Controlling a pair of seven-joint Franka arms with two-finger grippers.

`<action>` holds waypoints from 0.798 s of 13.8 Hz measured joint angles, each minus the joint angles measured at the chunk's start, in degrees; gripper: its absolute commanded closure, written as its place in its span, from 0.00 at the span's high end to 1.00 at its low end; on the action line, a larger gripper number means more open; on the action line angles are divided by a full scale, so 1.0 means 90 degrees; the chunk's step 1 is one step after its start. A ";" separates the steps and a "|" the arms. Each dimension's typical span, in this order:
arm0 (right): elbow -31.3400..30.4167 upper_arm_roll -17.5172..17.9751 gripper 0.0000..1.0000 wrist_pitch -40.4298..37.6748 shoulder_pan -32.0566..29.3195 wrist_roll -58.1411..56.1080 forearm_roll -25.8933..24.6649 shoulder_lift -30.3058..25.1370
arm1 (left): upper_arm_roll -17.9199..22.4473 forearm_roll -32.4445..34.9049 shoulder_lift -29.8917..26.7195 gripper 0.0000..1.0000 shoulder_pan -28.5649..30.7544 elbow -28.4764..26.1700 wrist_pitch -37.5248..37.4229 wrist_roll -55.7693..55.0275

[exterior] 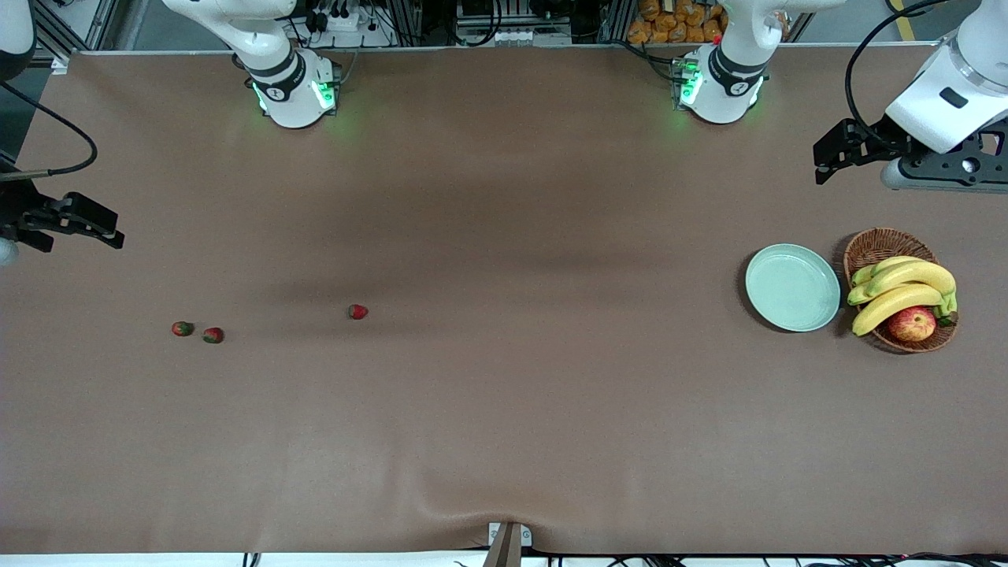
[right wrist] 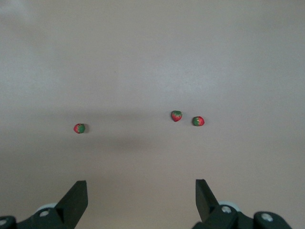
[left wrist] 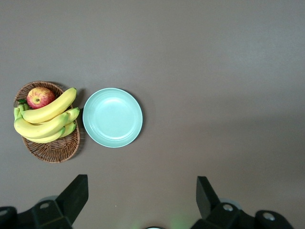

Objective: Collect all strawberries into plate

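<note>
Strawberries (exterior: 183, 328) lie toward the right arm's end, near its wide-open right gripper (exterior: 79, 224); plate (exterior: 792, 287) sits under the left gripper (exterior: 836, 151), open too.

No readable text, labels, brands, numbers – nothing legible on any surface.

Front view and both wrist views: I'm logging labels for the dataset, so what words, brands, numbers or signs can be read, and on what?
None can be read.
Arm bases: small dark marks, too small to read.
Plate, basket, strawberries: no text.
</note>
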 measured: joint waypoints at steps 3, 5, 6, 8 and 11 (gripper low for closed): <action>0.0000 0.0000 1.00 -0.0005 0.0000 0.0000 0.0000 0.0000 | 0.0001 0.0000 0.0000 1.00 0.0000 0.0000 -0.0005 0.0000; 0.0000 0.0000 1.00 -0.0007 0.0000 0.0000 0.0000 0.0000 | 0.0001 -0.0006 0.0000 1.00 0.0000 0.0000 -0.0005 0.0001; 0.0000 0.0000 1.00 -0.0008 0.0000 0.0000 0.0000 0.0000 | 0.0000 -0.0016 0.0000 1.00 -0.0002 0.0000 -0.0005 0.0002; -0.0002 -0.0001 1.00 -0.0009 0.0000 0.0000 0.0000 0.0012 | -0.0004 -0.0022 0.0000 1.00 -0.0012 0.0000 -0.0005 0.0002; -0.0002 -0.0004 1.00 0.0013 -0.0001 0.0000 0.0000 0.0062 | -0.0005 -0.0023 0.0000 1.00 -0.0028 0.0004 -0.0005 0.0002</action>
